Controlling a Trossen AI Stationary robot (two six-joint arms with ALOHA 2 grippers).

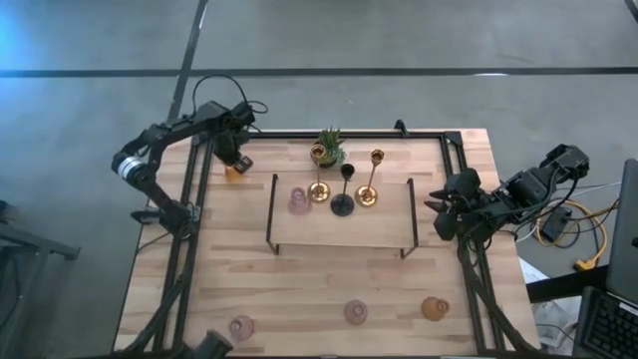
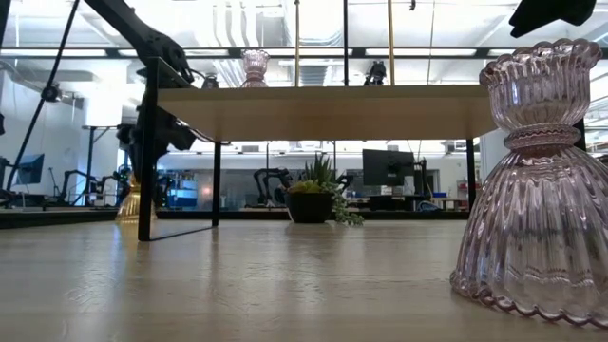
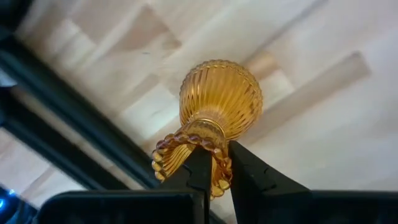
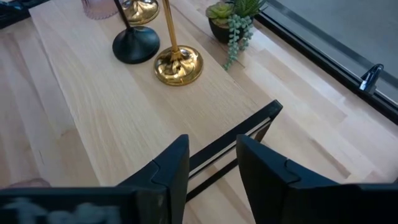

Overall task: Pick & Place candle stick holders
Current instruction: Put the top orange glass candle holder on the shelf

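Observation:
An amber glass holder [image 1: 235,173] is at the table's far left, with my left gripper [image 1: 231,160] shut on it; it also shows in the left wrist view [image 3: 219,102]. On the raised wooden shelf [image 1: 384,224] stand a pink holder [image 1: 298,201], two tall gold holders [image 1: 319,187] [image 1: 369,191] and a tall black one [image 1: 343,202]. My right gripper [image 1: 440,206] is open and empty by the shelf's right end. Two pink holders [image 1: 241,326] [image 1: 356,312] and an amber one [image 1: 435,308] stand on the table near its front edge. My left gripper pinches the amber holder's scalloped top rim [image 3: 216,177] between its two fingers, at one spot on the rim's side. The fingers come from above, pointing down. The holder's ribbed base points away below the fingers; whether it rests on the table I cannot tell.
A small potted green plant [image 1: 330,146] stands behind the shelf. The shelf stands on thin black legs [image 1: 271,214], with room beneath it. A black frame rail [image 1: 199,179] runs along the table's left side near my left gripper. Bare wood lies between the shelf and the front holders.

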